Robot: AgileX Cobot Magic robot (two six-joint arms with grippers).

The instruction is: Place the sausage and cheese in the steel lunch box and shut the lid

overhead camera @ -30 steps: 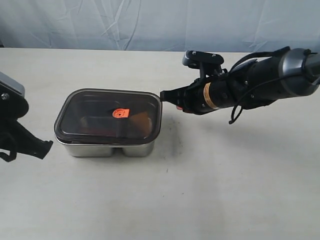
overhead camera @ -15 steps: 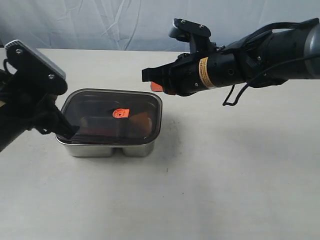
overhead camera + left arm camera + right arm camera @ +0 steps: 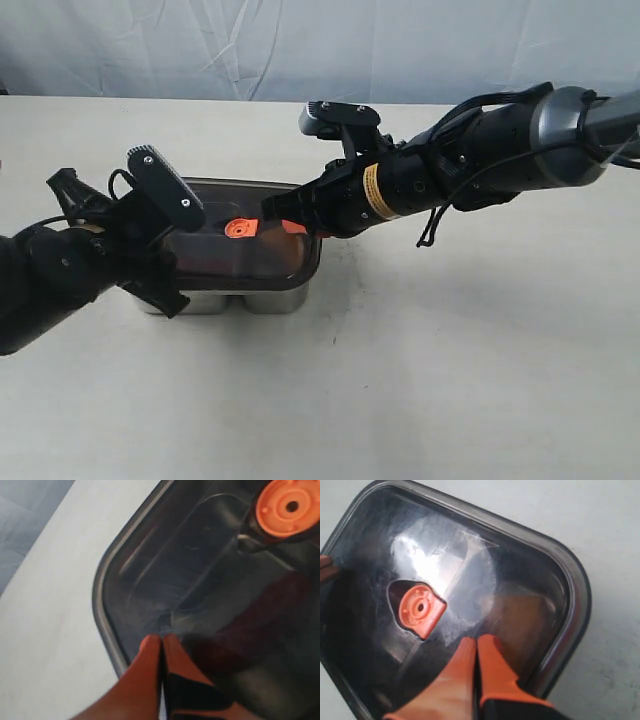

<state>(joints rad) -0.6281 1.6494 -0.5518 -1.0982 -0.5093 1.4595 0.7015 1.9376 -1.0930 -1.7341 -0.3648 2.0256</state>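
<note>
Steel rectangular lunch box (image 3: 262,300) wears its dark tinted transparent lid (image 3: 262,250). Both arms have just swung in over it, left gripper (image 3: 161,642) at the left end, right gripper (image 3: 476,642) right of the orange round valve (image 3: 240,228), both pinched shut and empty, probably pressing the seal. Through the tint: yellow-orange cheese wedge (image 3: 288,250) on the right, small red sausage (image 3: 265,605) only a dim reddish blur on the left.

Lab-style robot test bench: bare beige tabletop (image 3: 450,380), wrinkled pale-blue fabric backdrop (image 3: 200,45), black left arm (image 3: 60,275), right arm (image 3: 500,150).
</note>
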